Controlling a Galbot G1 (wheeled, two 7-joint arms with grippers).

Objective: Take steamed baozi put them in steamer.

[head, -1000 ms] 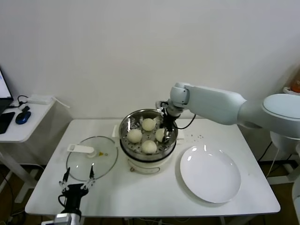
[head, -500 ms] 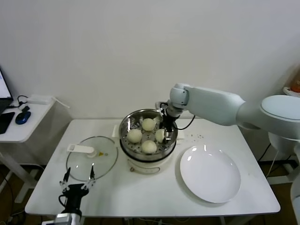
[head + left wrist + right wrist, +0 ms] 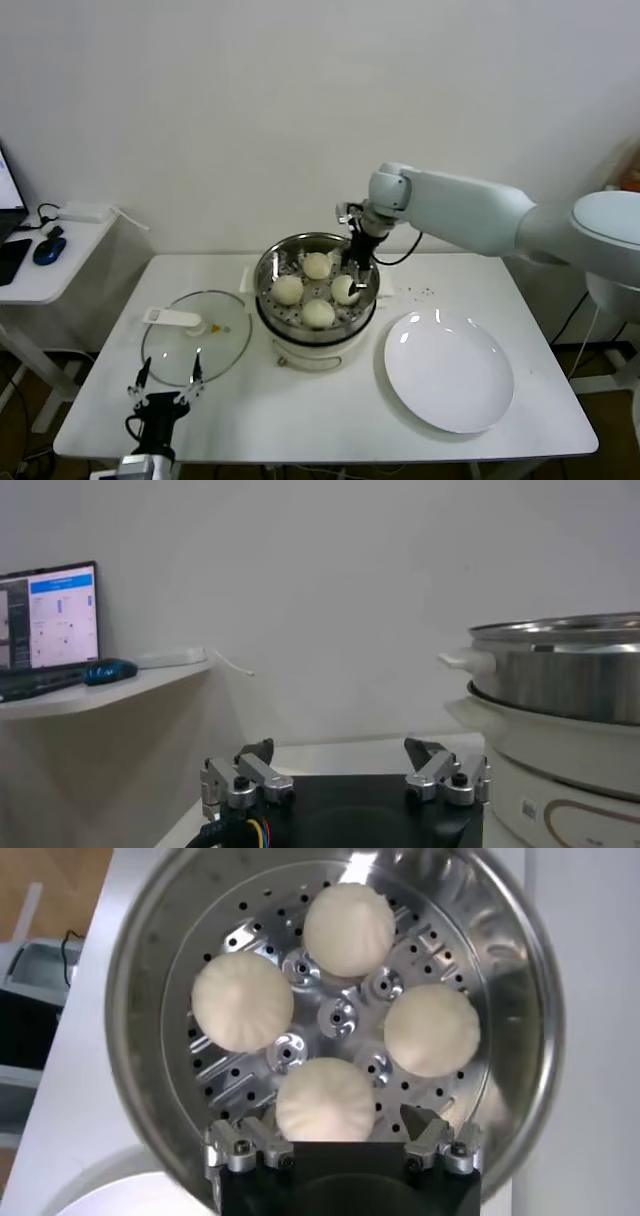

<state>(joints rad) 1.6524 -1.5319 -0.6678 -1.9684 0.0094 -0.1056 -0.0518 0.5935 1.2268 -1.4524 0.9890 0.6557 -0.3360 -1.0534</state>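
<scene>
Up comes the right tool, lifted off the bun it was pressed against a second ago, and its jaws now stand wide apart with nothing between them. That bun stays behind in the steamer, so the drop is made.

Sweeping left to right: the left tool sits parked at the near edge of the desk, fingers spread and empty, just in front of the glass lid lying flat. Next, the steamer, holding all four buns: one on the left, one at the back, one at the front, and the freshly released one on the right, directly under the open tool. The right wrist view confirms it, four buns ringed around the perforated floor, close together, none stacked. Farthest right, the white plate lies bare.

By my read, the loading is finished; no bun is left outside the basket, and the arm only needs to clear away.
</scene>
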